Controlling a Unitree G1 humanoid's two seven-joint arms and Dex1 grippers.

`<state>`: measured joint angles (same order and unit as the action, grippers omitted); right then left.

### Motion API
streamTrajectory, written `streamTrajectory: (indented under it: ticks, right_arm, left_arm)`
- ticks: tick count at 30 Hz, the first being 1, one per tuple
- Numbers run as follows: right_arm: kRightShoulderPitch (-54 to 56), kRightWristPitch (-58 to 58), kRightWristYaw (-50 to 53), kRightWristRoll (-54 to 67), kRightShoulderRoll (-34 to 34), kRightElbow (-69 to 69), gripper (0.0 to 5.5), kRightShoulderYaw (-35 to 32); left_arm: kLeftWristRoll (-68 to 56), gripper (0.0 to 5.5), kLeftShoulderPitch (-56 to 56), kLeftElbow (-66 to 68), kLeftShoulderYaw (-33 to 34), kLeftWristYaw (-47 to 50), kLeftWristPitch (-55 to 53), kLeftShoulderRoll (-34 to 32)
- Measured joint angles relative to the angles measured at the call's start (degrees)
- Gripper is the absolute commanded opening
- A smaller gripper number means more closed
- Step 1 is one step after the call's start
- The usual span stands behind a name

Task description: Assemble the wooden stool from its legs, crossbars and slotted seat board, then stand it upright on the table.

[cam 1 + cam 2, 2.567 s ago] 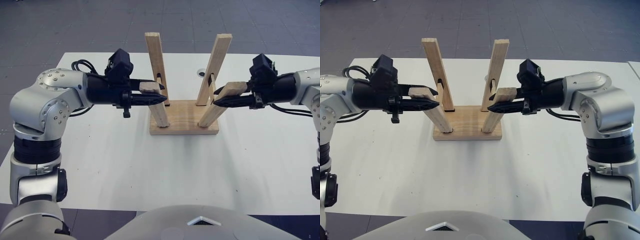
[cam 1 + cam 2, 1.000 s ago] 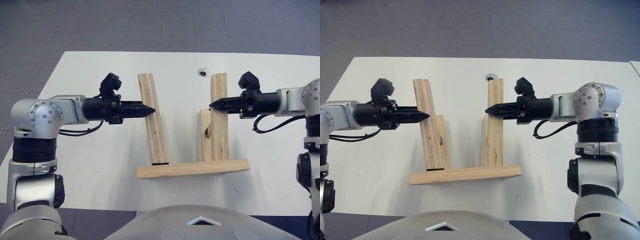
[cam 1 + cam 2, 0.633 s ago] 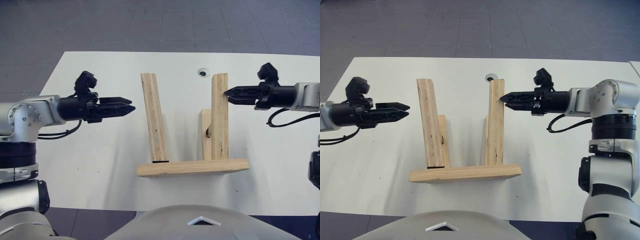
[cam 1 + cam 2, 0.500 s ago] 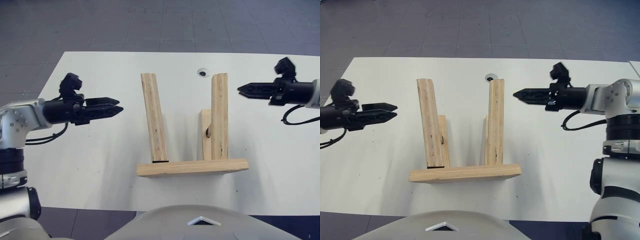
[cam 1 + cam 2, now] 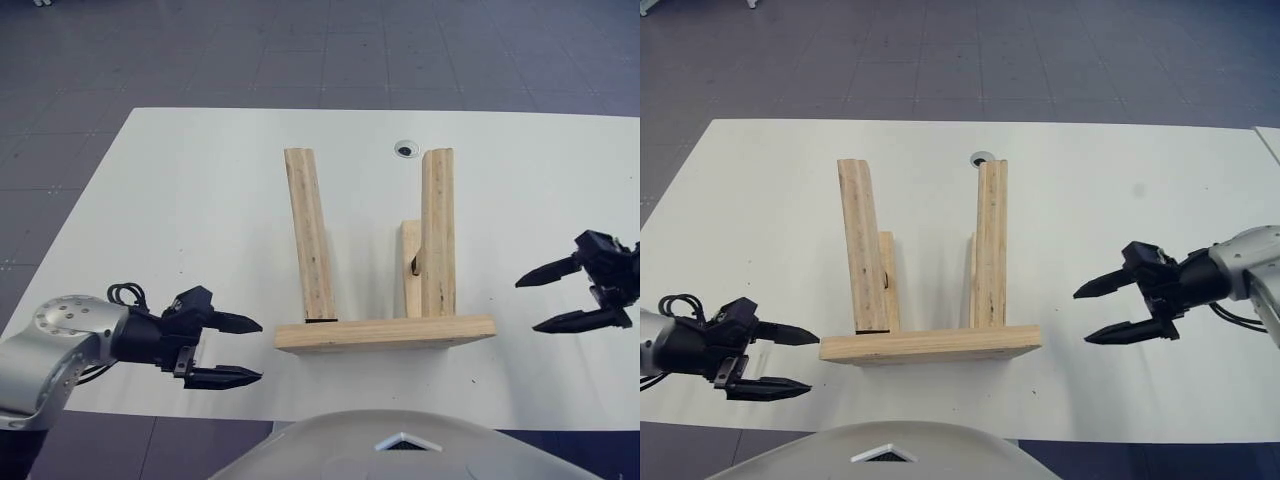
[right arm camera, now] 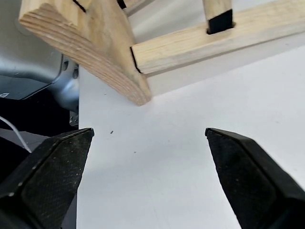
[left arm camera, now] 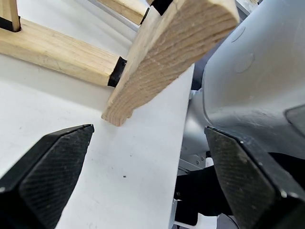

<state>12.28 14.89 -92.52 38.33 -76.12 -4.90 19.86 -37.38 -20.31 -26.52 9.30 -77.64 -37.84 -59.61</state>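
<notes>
We see the stool (image 5: 438,230) lying on its side on the worktop (image 5: 180,220), its seat board (image 5: 385,333) on edge nearest us, legs (image 5: 308,235) pointing away. Our left end effector (image 5: 258,350) and right end effector (image 5: 526,306) hang wide open and empty, near either end of the seat board

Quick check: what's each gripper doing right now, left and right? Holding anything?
Left gripper: open, holding nothing.
Right gripper: open, holding nothing.
</notes>
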Motion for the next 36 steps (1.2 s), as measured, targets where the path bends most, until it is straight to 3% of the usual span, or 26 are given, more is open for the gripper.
streamTrajectory:
  ticks: [7,16,20,29,31,36]
  right_arm:
    - [-7.3,-2.4,0.0,1.3,-1.1,13.3,4.33,-0.1]
    - [-8.5,1.5,6.7,-3.3,9.7,19.6,4.33,-2.9]
    - [-8.6,2.8,7.5,-4.6,11.4,20.7,4.33,-3.5]
    - [-8.6,12.2,11.8,-4.8,15.3,23.4,2.59,-4.1]
    - [-8.5,13.1,13.5,-4.8,16.8,24.0,2.16,-4.7]
    - [-8.4,16.0,17.5,-4.7,18.6,25.3,1.84,-7.4]
  left_arm:
    - [-0.6,4.31,4.3,-3.2,-4.5,3.4,-1.4,1.3]
    - [-1.7,4.31,9.0,-4.5,-9.9,9.5,-3.3,6.4]
    - [-2.0,4.13,9.4,-4.7,-10.4,10.8,-4.2,6.8]
    - [-4.3,2.65,10.0,-4.5,-10.5,11.8,-6.2,6.9]
    - [-4.2,2.46,10.8,-4.1,-10.4,13.0,-6.1,7.2]
    - [-4.3,2.37,11.5,-3.5,-9.4,14.4,-6.5,7.9]
